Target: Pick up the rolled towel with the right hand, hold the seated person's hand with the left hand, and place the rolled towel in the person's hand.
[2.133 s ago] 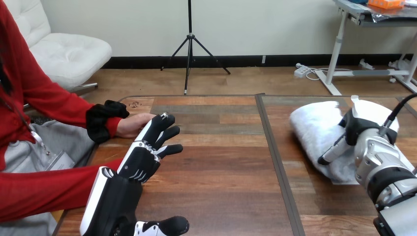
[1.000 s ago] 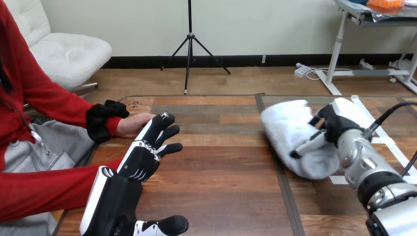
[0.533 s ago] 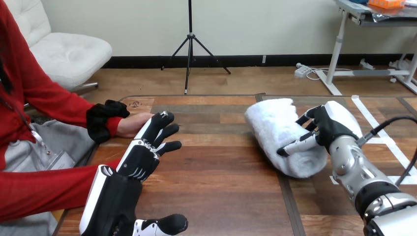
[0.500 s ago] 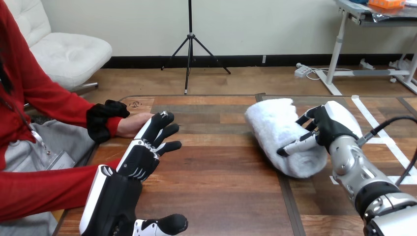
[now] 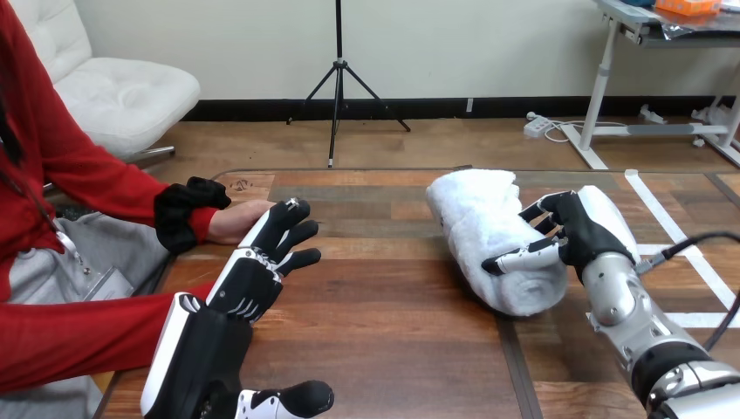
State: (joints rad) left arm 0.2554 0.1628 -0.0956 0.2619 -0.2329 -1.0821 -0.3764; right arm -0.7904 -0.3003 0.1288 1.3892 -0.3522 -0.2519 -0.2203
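A white rolled towel hangs a little above the table right of centre, with my right hand shut on its right side, thumb across the front and fingers over the top. My left hand reaches forward at the left with straight, spread fingers, open. Its fingertips lie over the person's hand, which rests on the table just behind them; I see no finger curled round it.
The wooden table has a dark seam running front to back below the towel. White tape strips mark its right part. The person's other red sleeve lies along the left edge.
My right hand has lifted the towel from the right part of the table and carried it leftward toward the centre. My left hand and the person's hand have stayed put.
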